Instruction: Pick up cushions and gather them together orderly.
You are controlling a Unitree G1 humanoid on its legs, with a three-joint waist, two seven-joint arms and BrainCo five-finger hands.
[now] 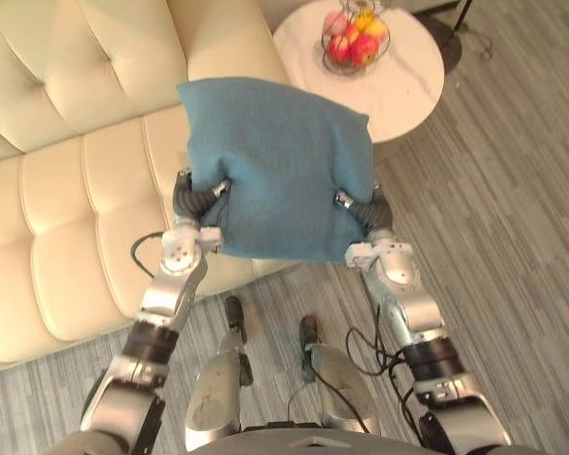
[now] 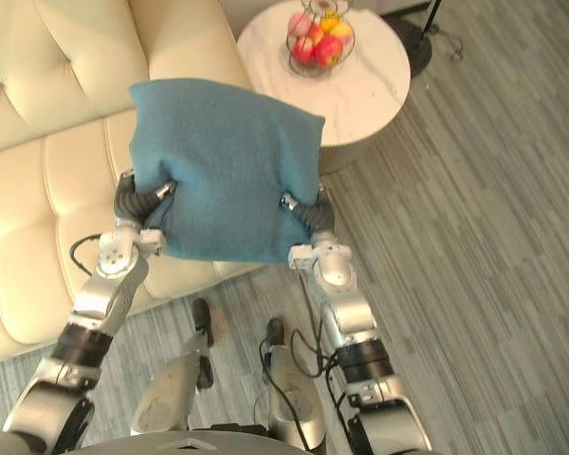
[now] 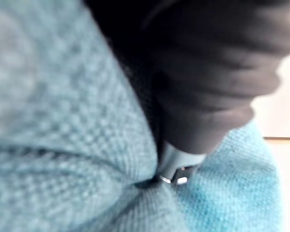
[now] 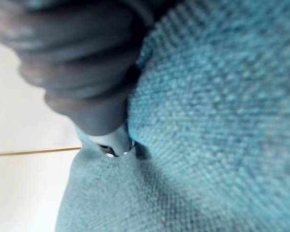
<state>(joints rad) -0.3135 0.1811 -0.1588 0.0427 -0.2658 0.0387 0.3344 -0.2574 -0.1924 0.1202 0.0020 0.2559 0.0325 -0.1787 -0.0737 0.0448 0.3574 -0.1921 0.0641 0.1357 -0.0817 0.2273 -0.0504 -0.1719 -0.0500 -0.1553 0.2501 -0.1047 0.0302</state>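
Left eye view: left hand (image 1: 201, 197) and right hand (image 1: 365, 210) each pinched a lower side edge of the blue cushion (image 1: 280, 161), thumbs dug into its front. The cushion was held up above the cream tufted sofa (image 1: 66, 190). It was square, plump, coarse-woven. A round white table (image 1: 408, 90) carried a wire fruit bowl (image 1: 354, 40).

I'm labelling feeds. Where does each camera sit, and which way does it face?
Left eye view: on the head, looking down at the blue cushion and sofa; both arms show.
Right eye view: beside it, same scene, same arms.
Left wrist view: on the left wrist, along the left hand gripping the cushion.
Right wrist view: likewise, the right hand.
All four share the cushion.
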